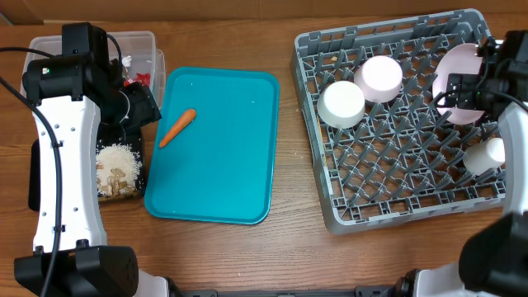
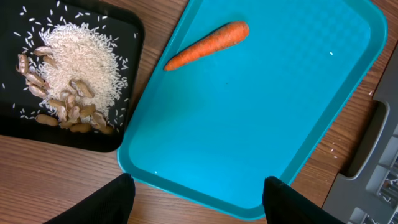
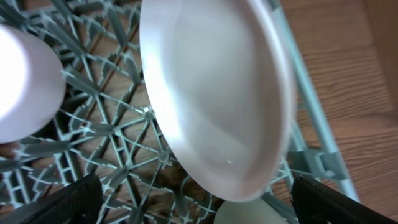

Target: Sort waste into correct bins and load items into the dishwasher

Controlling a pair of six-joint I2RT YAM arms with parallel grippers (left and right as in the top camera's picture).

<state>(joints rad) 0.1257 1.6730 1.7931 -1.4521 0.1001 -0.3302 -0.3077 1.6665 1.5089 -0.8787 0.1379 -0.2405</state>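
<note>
Plate (image 3: 217, 93) kept on edge by pegs at far right of dish rack (image 3: 93, 137), right gripper (image 3: 196, 190) spread either side of it; left gripper (image 2: 199, 193) spread, empty, above teal tray (image 2: 261, 124) bearing carrot (image 2: 208, 43), likely the next pick.

The wooden worktop (image 1: 285, 239) carries four things. On its left side a clear tub (image 1: 153, 49) sits at the back edge, with a black tray (image 1: 142, 169) in front of it. A teal tray (image 1: 223, 165) lies just beside both, toward the middle. A grey dish rack (image 1: 412, 210) stands apart on the right side, turned slightly askew to the worktop's edge.
</note>
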